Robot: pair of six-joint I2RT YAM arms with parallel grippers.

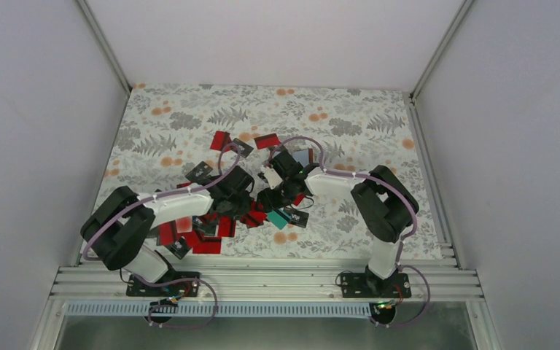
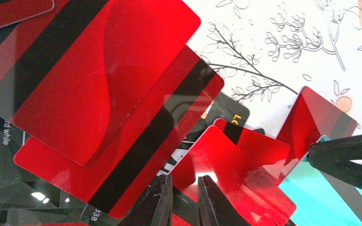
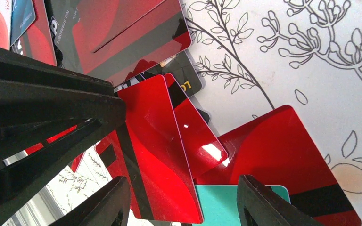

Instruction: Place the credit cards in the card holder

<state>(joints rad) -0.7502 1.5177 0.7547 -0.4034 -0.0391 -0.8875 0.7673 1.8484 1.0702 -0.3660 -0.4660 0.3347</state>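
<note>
Many credit cards [image 1: 205, 235], mostly red, lie in an overlapping heap on the floral cloth. In the left wrist view my left gripper [image 2: 187, 200] stands nearly closed, its fingers pinching the corner of a tilted red card [image 2: 245, 181]. That red card [image 3: 158, 155] also shows in the right wrist view, raised at one end. My right gripper [image 3: 186, 207] stands open just above it, its fingers either side of the red card's low end and a teal card [image 3: 219, 205]. In the top view both grippers meet over the middle of the heap. The card holder is hidden or out of view.
More cards lie scattered further back [image 1: 266, 141] and at the front left [image 1: 179, 248]. White walls and aluminium rails [image 1: 262, 281] close in the floral cloth [image 1: 364, 124]. The right gripper's black fingers [image 2: 349, 157] reach into the left wrist view from the right.
</note>
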